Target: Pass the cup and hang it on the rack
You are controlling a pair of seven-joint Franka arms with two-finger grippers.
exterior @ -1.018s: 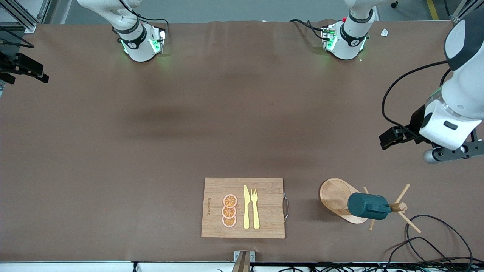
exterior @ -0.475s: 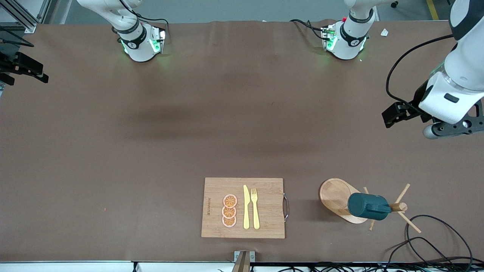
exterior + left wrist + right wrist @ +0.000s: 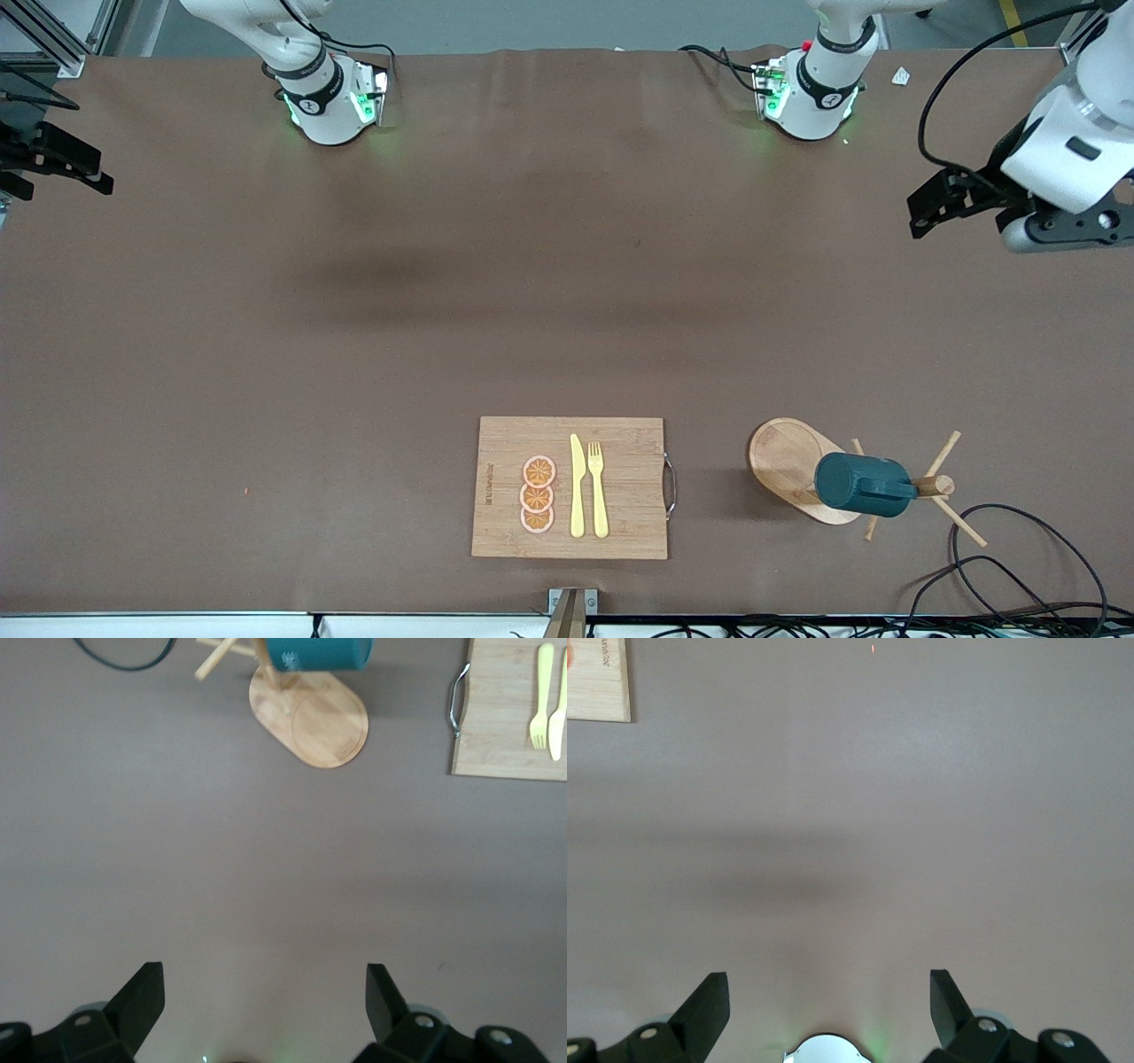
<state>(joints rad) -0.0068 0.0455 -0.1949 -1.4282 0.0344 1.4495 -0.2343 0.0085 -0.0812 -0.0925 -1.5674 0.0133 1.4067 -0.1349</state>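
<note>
Cup hung on rack, at 3 o'clock of board; left gripper and right gripper held spread, empty, over bare table.

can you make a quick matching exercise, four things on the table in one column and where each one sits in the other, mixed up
Things:
1. cup
2. fork
3. orange slices
4. left gripper

Places or states:
A. on the cutting board, beside the knife
B. hanging on the rack
C. open, over bare table
D. stacked in a row on the cutting board, toward the right arm's end

Pairs: 1-B, 2-A, 3-D, 4-C
</note>
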